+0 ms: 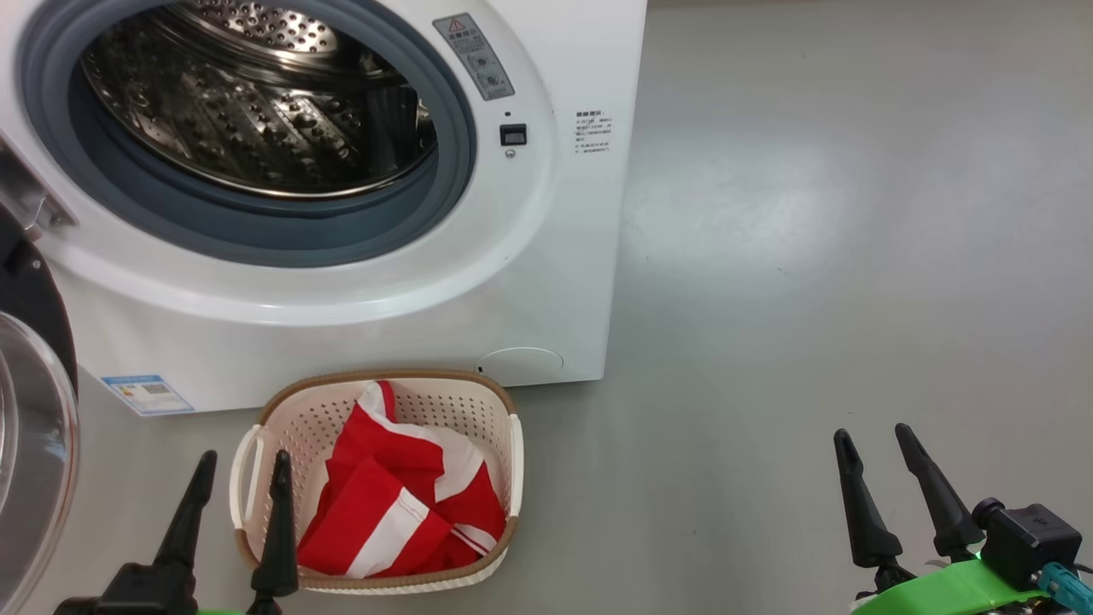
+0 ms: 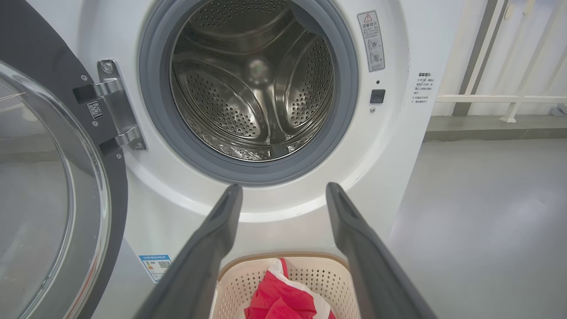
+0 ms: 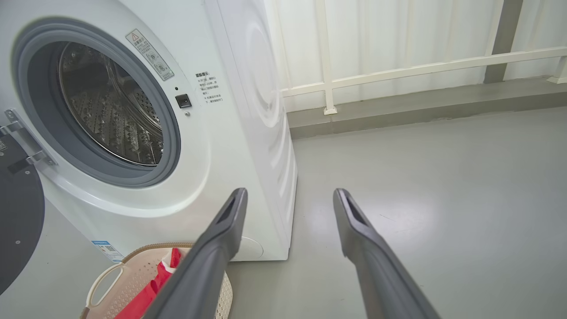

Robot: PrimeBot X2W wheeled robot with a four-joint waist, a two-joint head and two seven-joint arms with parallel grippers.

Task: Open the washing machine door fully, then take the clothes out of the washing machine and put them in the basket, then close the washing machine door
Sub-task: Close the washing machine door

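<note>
Door stands swung wide at the left of the washer, glass bowl facing out. Drum shows bare perforated steel.

Clothes are in the basket: red with white stripes, bunched. The basket is on the floor, close in front of the washer base; can't tell if they touch.

Left tool: fingers apart, holding nothing, at the basket's left near end. One finger overlaps the basket's left rim in the head view.

Right tool: fingers apart, holding nothing, over bare floor well right of the basket.

View differences:
- Head view gives the whole basket from above, and cuts the door at its left edge.
- Left wrist view looks straight into the drum. It adds the steel hinge and the door's black inner rim, with the basket's far end between the fingers.
- Right wrist view gives the washer's right side panel and a white railing along the far wall.
</note>
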